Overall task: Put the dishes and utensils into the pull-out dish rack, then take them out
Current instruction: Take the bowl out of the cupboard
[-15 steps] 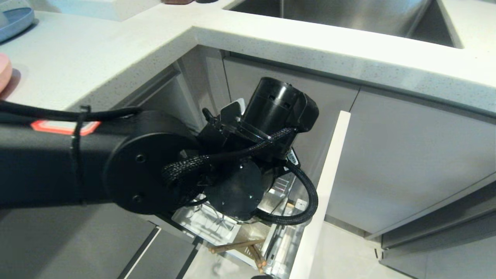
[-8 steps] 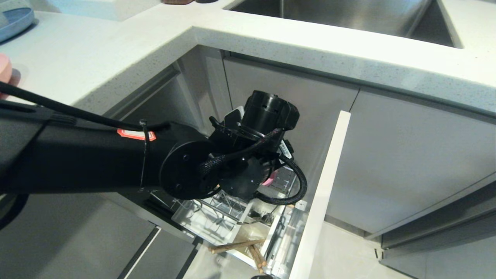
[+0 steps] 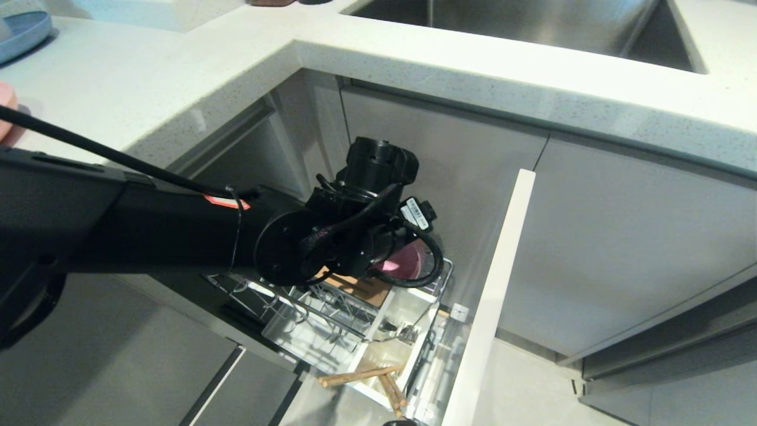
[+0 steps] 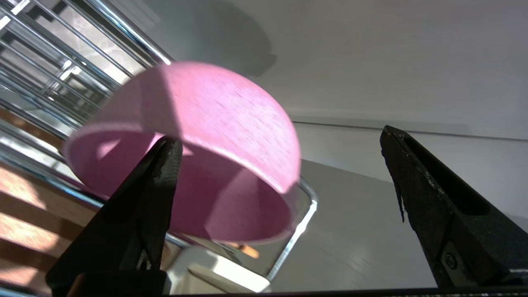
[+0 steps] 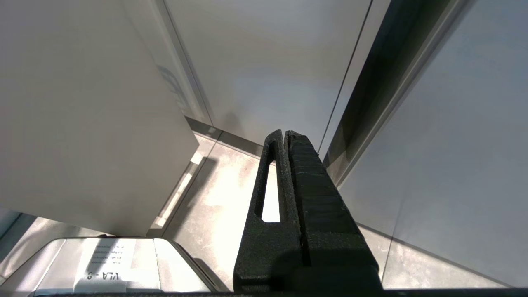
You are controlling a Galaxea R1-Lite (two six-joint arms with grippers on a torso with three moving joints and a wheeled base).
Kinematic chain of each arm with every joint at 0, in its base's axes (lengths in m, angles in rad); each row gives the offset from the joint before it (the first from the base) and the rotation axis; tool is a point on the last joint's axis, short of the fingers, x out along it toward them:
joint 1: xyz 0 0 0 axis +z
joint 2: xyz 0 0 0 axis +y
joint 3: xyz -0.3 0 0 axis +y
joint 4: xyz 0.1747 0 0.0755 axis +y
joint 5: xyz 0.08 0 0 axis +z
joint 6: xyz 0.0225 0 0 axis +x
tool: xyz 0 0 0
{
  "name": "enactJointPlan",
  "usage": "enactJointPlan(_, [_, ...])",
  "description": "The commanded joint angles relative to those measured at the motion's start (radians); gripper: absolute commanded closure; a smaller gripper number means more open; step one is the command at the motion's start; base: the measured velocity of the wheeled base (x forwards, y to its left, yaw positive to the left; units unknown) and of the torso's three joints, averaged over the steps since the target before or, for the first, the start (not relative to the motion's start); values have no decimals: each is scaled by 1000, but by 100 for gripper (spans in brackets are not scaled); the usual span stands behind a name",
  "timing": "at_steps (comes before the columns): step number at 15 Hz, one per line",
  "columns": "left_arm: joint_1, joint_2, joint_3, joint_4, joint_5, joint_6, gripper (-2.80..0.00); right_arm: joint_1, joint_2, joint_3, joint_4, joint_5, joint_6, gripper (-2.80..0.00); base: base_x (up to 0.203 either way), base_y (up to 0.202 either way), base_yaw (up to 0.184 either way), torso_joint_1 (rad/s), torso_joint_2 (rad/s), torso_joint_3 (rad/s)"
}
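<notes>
Fingers (image 4: 165,165) apart, bowl (image 4: 231,123) tilted (sideways)

The left arm (image 3: 148,236) reaches forward and down, its wrist bent downward. The left pincer (image 4: 280,165) has its two fingers spread wide apart, gripping nothing. The right pincer (image 5: 284,138) points downward with fingers pressed together.

Matte pink bowl (image 4: 214,123), deep and round, lying tilted on its side at the far end of the pull-out dish rack (image 3: 331,307), against the chrome wire rim; wooden chopsticks (image 3: 369,376) lying crossed in the white utensil caddy (image 3: 414,349) at the near end; slotted tan board (image 3: 361,287) just beside the bowl.
</notes>
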Motion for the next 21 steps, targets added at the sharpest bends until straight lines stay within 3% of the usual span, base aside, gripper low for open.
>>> enactJointPlan(1, [8,7,4,-1,-4,-3,-280,0,0,2,0,0,1,0,0,0,0,0,0,0])
enactJointPlan(5, [7,19,6,-1,-7,-3,-280,0,0,2,0,-1,0,0,0,0,0,0,0,0])
enactJointPlan(6, [7,20,10,-2,-7,-3,0,0,0,2,-1,0,1,0,0,0,0,0,0,0])
enactJointPlan(21, [-27,-66,41,-1,-14,-4,0,0,0,2,0,0,-1,0,0,0,0,0,0,0])
